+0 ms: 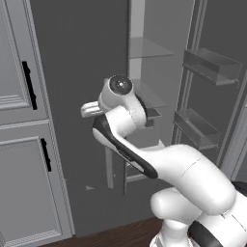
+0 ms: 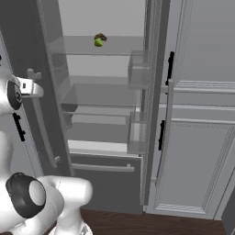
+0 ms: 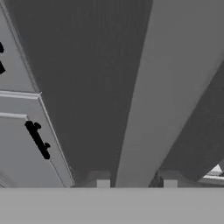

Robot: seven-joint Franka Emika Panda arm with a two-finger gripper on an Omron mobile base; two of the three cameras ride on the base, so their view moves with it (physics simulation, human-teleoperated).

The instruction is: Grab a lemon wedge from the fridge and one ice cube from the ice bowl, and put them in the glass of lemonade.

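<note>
My jaws (image 3: 136,183), spread either side of the fridge (image 2: 98,172) door handle (image 3: 151,96), are set to swing the door wider. The lemon wedge (image 2: 98,41) sits on the top shelf (image 2: 92,48); a smooth arc should clear my reach.

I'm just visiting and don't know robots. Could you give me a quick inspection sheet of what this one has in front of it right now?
Surface: dark wooden floor beneath the units; no counter seen.
Job's things: fridge with its left door swung open, clear shelves inside; lemon wedge on the upper shelf, beside something small and dark.
Clutter: nothing seen.
Grippers: gripper at the door's long light grey handle, a finger on each side; cannot tell whether it is clamped on.
Cables: nothing seen.
Surroundings: grey panelled cabinets with black handles on both sides of the fridge.
</note>
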